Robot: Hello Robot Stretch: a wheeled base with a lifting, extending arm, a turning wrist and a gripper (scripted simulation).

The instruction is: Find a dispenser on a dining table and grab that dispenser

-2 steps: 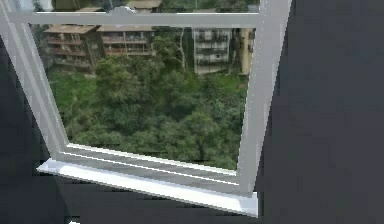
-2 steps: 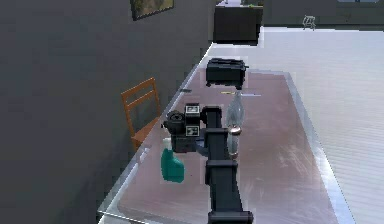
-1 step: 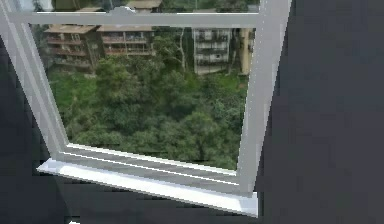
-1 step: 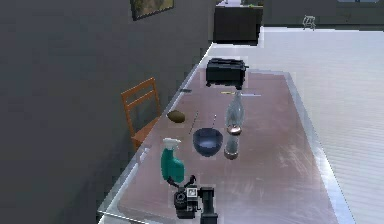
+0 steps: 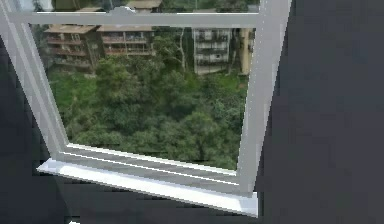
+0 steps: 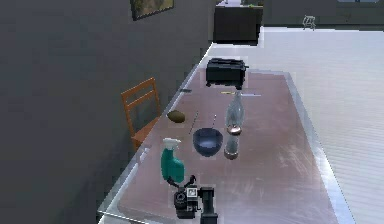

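**Dispenser found; the grab itself is the step in hand**

From where I am standing, the search part is looking finished. The robot is sitting alongside the long worktop [image 6: 285, 150]. A teal dispenser [image 6: 172, 160] with a pale top is standing upright at the worktop's near end, close to the edge on the chair [image 6: 142, 104] side. The arm [image 6: 209, 208] is lying out over the near edge. Its end effector [image 6: 184, 201] is sitting just below and a shade right of the dispenser in the arm side view. I cannot tell whether it is touching the dispenser or is merely beside it. I also cannot tell whether the fingers are spread or pressed together, or whether they are holding anything, since the dispenser is resting on the worktop right behind them.

Farther along, a bowl [image 6: 207, 141] and a clear bottle [image 6: 236, 112] are standing near the middle. A dark box [image 6: 227, 71] is sitting at the far end. Ahead, the robot is facing a window [image 5: 150, 90] with trees beyond it.

To my eye, the next move is calling for a small, careful alignment. The fingers need to go on either side of the dispenser's body, and then it needs a lift straight up. The bowl is standing near enough that a wide sweep would be risking a knock.
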